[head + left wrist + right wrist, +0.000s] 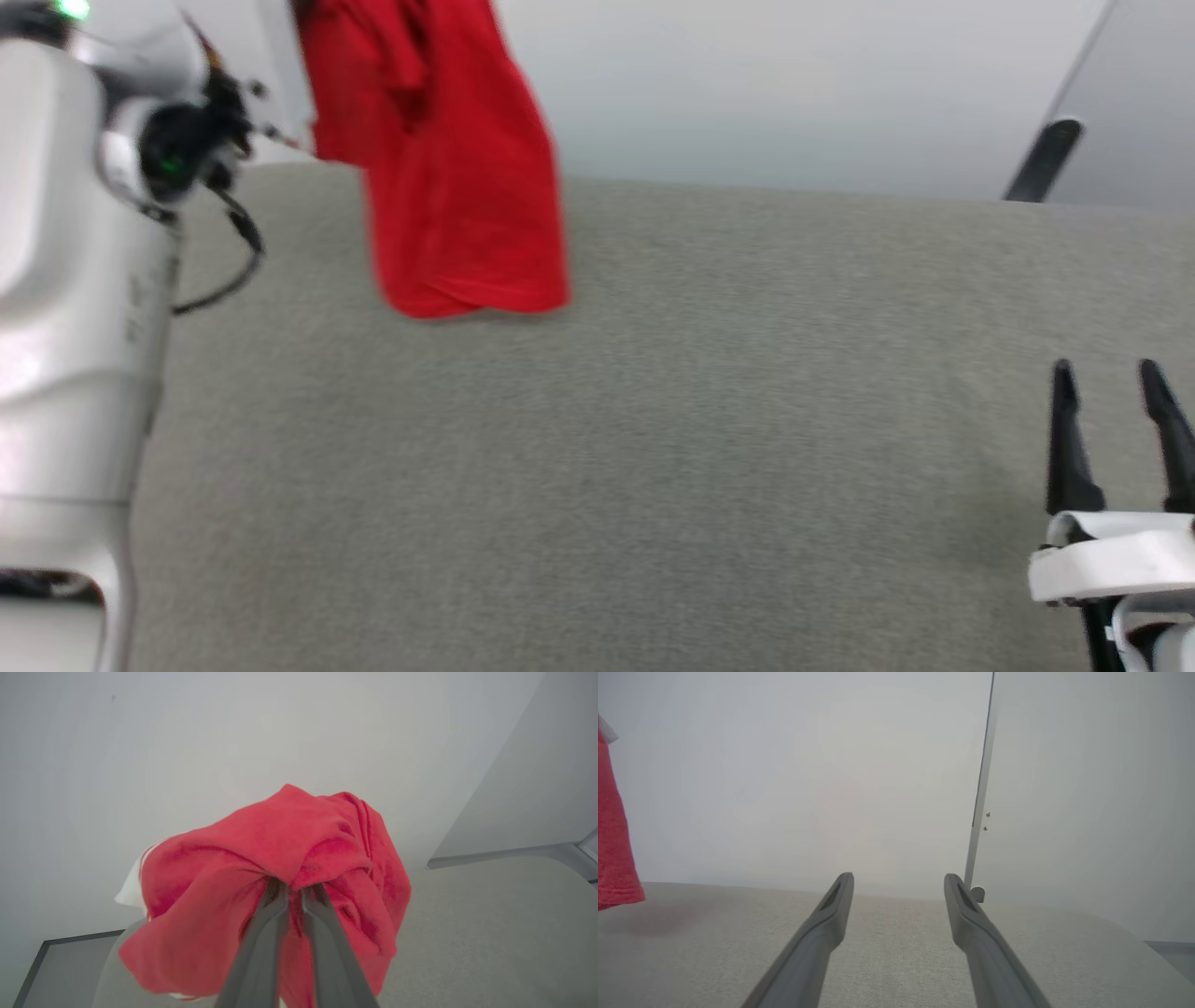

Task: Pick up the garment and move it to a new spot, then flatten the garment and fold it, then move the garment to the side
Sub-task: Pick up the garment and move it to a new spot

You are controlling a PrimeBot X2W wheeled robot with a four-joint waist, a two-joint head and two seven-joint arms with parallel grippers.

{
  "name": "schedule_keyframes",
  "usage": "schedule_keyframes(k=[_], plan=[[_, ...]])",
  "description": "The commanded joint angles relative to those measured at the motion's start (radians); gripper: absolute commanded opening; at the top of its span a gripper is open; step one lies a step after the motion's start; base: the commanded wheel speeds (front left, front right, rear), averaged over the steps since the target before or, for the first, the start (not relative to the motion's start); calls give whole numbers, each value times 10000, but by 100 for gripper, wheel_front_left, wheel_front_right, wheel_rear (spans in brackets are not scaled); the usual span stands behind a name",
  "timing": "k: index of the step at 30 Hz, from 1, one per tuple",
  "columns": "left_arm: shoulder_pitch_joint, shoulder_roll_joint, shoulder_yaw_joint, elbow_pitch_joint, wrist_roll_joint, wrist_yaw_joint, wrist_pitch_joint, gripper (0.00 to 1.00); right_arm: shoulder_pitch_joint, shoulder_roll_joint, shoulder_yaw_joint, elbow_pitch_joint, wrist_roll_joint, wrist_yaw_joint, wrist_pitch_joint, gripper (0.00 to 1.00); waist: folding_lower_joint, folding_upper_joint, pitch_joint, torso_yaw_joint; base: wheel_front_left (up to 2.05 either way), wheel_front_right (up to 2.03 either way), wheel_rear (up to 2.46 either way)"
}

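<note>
Grey felt-like surface [653, 448] spreads under a pale wall [794, 84] in the head view, with the right pincer [1105, 373] at the near right, fingers spread and holding nothing. The red shirt [448, 187] hangs well off to that pincer's left and farther out, beside the white left arm [75, 280]. From the left wrist, the left pincer [294, 889] is clamped on a bunched fold of the shirt [280, 835], which drapes around both fingers; from the right wrist, the right pincer [899, 879] stands wide apart above the surface [896, 952], the shirt [614, 835] dangling far to its left.
</note>
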Motion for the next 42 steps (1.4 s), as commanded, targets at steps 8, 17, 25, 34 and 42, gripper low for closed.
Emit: schedule_keyframes(k=[8, 17, 25, 34, 42], plan=[[1218, -361, -335, -2296, -488, 506, 1260, 0, 322, 74, -1184, 169, -106, 37, -110, 100, 0, 0, -130, -1569, 0, 0, 0], [2872, -503, -1021, -4272, -691, 1434, 2851, 0, 540, 157, -1479, 253, 55, 37, -179, 100, 0, 0, 66, -2565, 0, 0, 0], [4548, -112, -1716, -4515, -704, 1796, 3870, 0, 418, 178, -1271, 749, 298, 37, -292, 100, 0, 0, 261, -2940, 0, 0, 0], [5825, 31, -2326, -3711, -768, 1867, 4416, 0, 333, 175, -961, 1202, 516, 37, -404, 100, 0, 0, 264, -2869, 0, 0, 0], [5988, -126, -2568, -3057, -936, 1506, 4338, 51, 296, 173, -736, 1422, 451, 37, -431, 100, 0, 0, 14, -2608, 0, 0, 0]])
